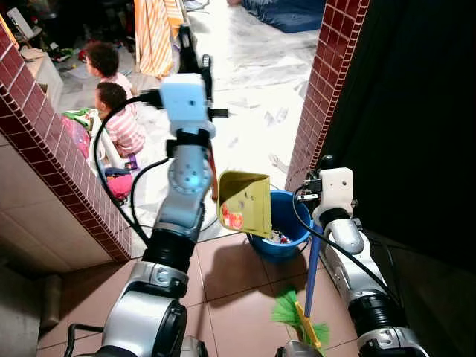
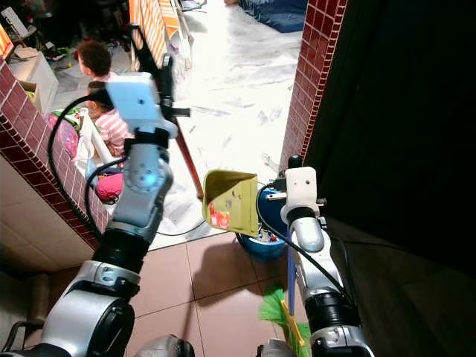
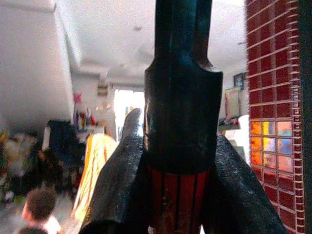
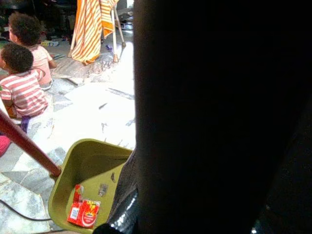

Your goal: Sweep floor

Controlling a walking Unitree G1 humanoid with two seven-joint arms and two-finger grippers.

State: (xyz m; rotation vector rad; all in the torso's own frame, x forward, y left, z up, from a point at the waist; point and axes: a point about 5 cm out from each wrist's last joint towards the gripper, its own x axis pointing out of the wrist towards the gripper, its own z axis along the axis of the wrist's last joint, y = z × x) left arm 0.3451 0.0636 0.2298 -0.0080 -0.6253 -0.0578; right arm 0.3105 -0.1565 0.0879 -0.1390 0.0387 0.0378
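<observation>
While the yellow-green dustpan point(image 1: 245, 202) hangs tilted over the blue bucket point(image 1: 286, 227) of scraps, a red carton point(image 4: 84, 213) lies inside it. The left end effector point(image 3: 181, 161) is clenched on its red-and-black handle point(image 3: 181, 122). The right end effector grips the blue broom point(image 1: 306, 297) with green bristles.

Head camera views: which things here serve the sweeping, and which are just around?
Job:
- yellow dustpan, red carton inside, on the red handle held by the left claw
- blue bucket
- broom, held by the right claw

Around:
- two people seated
- striped cloth
</observation>
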